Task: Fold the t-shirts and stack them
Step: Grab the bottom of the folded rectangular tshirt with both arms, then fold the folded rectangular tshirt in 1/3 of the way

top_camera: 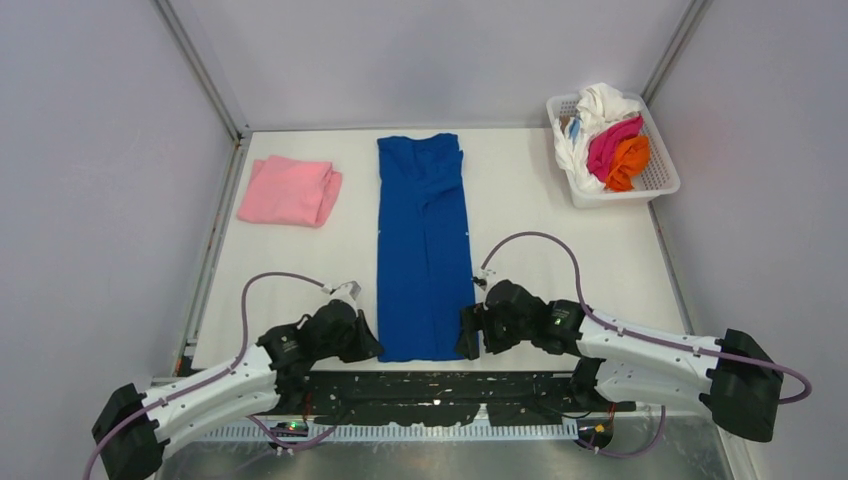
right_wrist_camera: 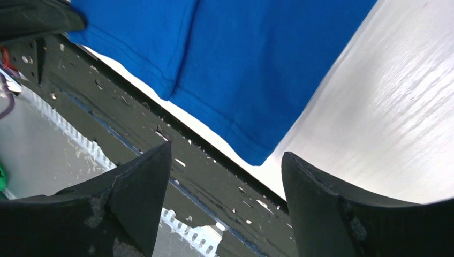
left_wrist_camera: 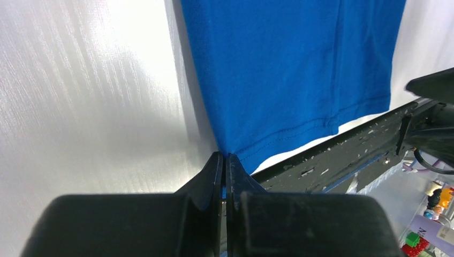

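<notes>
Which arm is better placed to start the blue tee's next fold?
Left. The left end effector is shut on a near corner of the tee; the right end effector is open, holding nothing.

Left arm (top_camera: 200,388) and right arm (top_camera: 650,352) lie low at the tabletop's (top_camera: 560,230) near edge. Left gripper (left_wrist_camera: 225,156) pinches the blue t-shirt's (left_wrist_camera: 289,64) corner; right gripper (right_wrist_camera: 226,152) gapes wide, holding nothing.

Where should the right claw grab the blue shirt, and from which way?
Grab the blue t-shirt by its near right hem corner, sliding the right gripper in low from the table's near edge. The shirt lies flat as a long strip, and that corner points straight between the open jaws. The left gripper already pinches the matching left corner.
</notes>
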Controlling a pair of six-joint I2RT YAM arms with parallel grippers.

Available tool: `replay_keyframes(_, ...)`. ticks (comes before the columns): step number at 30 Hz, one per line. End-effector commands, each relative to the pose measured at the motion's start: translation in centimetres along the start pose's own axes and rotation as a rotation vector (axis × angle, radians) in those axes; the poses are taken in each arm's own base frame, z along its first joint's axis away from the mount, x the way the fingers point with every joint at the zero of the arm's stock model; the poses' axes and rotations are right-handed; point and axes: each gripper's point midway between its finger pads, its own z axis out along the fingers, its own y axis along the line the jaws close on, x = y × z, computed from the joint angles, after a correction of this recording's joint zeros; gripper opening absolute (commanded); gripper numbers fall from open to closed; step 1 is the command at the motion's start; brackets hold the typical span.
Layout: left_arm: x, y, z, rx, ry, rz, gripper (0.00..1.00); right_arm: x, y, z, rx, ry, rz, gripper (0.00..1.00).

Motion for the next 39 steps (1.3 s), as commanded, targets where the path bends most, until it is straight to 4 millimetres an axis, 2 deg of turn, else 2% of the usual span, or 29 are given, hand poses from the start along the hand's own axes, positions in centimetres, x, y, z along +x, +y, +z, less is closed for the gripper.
replay_keyframes(1,0.6,0.4,-0.3,0.004,0.015,-0.028,0.00,1.2,-0.2,0.8,0.034,0.031,0.013,0.80)
replay_keyframes(10,1.0,0.6,0.0,0.019,0.013,-0.055,0.00,2.6,-1.6,3.7,0.083,0.060,0.016,0.63)
replay_keyframes(12,1.0,0.7,-0.1,0.013,0.017,-0.056,0.00,2.8,-2.0,4.1,0.104,0.065,0.020,0.53)
replay_keyframes(13,1.1,0.8,-0.1,0.010,0.018,-0.055,0.00,2.8,-2.1,4.2,0.104,0.068,0.021,0.42)
replay_keyframes(14,1.1,0.8,-0.1,0.009,0.022,-0.057,0.00,3.0,-1.9,4.2,0.097,0.074,0.025,0.37)
replay_keyframes(15,1.2,0.8,-0.2,0.011,0.024,-0.056,0.00,3.0,-1.8,4.1,0.090,0.073,0.028,0.25)
replay_keyframes(18,1.5,0.6,-0.6,0.023,0.043,-0.055,0.00,3.2,-1.0,3.5,0.053,0.080,0.034,0.09)
replay_keyframes(21,2.0,0.1,-1.1,0.068,0.065,-0.030,0.00,3.2,0.0,2.5,0.002,0.075,0.035,0.07)
replay_keyframes(24,2.0,-1.4,-1.3,0.162,0.065,-0.007,0.00,2.7,1.0,2.1,-0.056,0.047,0.026,0.08)
replay_keyframes(29,0.0,-3.3,-2.1,0.200,-0.005,0.025,0.00,0.4,2.4,2.2,-0.077,-0.020,0.009,0.07)
replay_keyframes(35,-5.5,-5.0,-2.2,0.193,-0.173,0.012,0.00,-4.0,2.3,2.1,-0.059,-0.129,0.042,0.06)
replay_keyframes(39,-9.4,-5.9,-2.0,0.199,-0.252,-0.018,0.00,-8.8,1.4,1.9,-0.084,-0.232,0.090,0.06)
